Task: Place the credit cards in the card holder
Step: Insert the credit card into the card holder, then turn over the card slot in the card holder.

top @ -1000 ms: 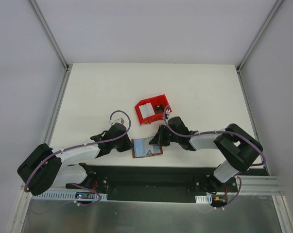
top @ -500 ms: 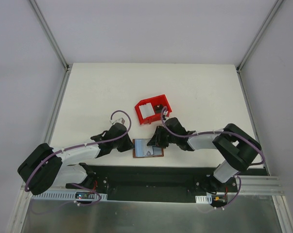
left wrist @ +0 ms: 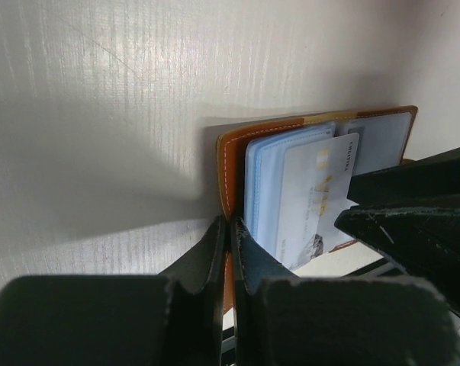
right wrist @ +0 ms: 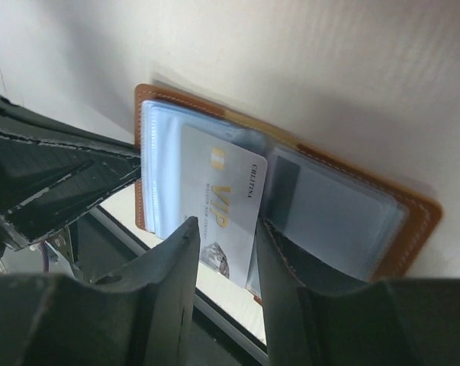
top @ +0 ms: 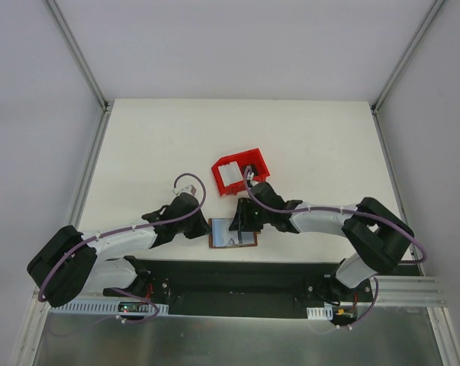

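Observation:
The brown card holder (top: 214,242) lies open at the table's front edge, its pale plastic sleeves up. It also shows in the left wrist view (left wrist: 228,164) and the right wrist view (right wrist: 413,213). A whitish credit card (right wrist: 222,202) with gold "VIP" print lies slanted on the sleeves, and shows in the left wrist view too (left wrist: 317,191). My left gripper (left wrist: 230,226) is shut on the holder's left edge, as the top view (top: 204,229) also shows. My right gripper (right wrist: 226,232) is open, its fingertips standing on either side of the card's near end, over the holder (top: 239,223).
A red plastic bin (top: 252,158) stands just behind the holder, with a whitish flat piece (top: 230,177) inside. The black base rail (top: 230,274) runs right below the holder. My right gripper's black fingers (left wrist: 413,213) fill the right side of the left wrist view.
My right gripper has slid left over the holder, further onto the card. The holder's raised side has settled flatter. My left arm has stayed in place.

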`<act>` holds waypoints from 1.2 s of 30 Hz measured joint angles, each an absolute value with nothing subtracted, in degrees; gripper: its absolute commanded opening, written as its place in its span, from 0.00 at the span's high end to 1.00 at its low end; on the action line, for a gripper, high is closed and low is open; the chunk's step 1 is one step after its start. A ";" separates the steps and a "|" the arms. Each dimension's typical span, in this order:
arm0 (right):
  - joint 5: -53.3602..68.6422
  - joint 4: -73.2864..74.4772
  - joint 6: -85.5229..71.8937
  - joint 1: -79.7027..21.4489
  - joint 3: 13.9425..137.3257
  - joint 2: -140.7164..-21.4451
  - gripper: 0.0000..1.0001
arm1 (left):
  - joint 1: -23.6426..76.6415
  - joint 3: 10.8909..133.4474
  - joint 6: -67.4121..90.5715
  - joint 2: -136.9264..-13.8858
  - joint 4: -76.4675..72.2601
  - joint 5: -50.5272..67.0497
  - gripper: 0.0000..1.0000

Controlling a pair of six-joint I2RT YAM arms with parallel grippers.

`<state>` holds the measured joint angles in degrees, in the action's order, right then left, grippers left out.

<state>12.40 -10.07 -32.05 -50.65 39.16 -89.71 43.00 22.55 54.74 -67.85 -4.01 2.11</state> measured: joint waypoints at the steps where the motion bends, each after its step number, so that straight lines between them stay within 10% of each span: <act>1: 12.32 -9.13 -31.77 -51.20 39.77 -89.78 0.62 | 43.00 22.55 54.72 -67.85 -3.99 2.20 1.00; 36: 2.35 13.65 -21.41 -55.00 53.74 -90.06 0.57 | 43.03 22.55 54.65 -61.95 -3.11 2.55 1.00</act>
